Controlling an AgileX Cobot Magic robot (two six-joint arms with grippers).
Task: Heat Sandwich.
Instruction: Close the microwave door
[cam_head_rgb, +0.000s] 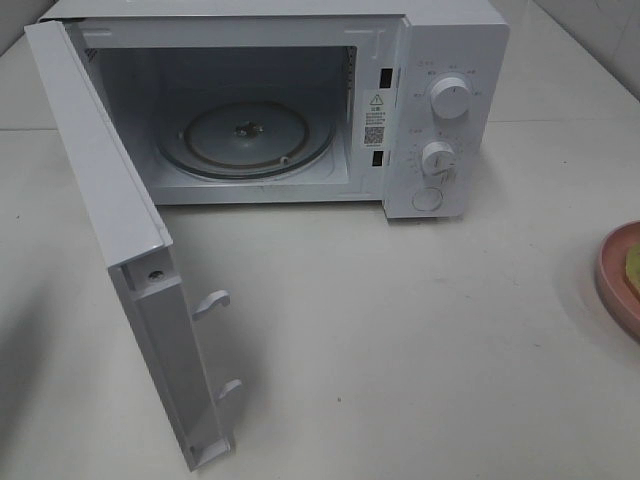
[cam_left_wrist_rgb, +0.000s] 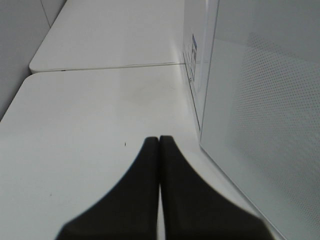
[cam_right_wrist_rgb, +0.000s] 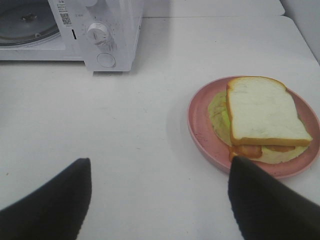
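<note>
The sandwich (cam_right_wrist_rgb: 267, 112) lies on the pink plate (cam_right_wrist_rgb: 200, 132) on the white counter (cam_head_rgb: 400, 340), off to the right of the open microwave (cam_head_rgb: 430, 110). The left gripper (cam_left_wrist_rgb: 159, 142) has its jaws clenched on nothing beside the microwave door (cam_left_wrist_rgb: 270, 100). The right gripper (cam_right_wrist_rgb: 160, 175) hangs near the plate with jaws released wide.

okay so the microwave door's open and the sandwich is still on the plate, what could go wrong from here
1. The sandwich sits loosely stacked on the pink plate, with filling sticking out past the bread; a pinch by the open right gripper could squash it or shed filling.
2. The microwave door swings far out over the table, so a carry toward the turntable might clip it.
3. The left gripper, shut, sits close beside that door and might bump it.
</note>
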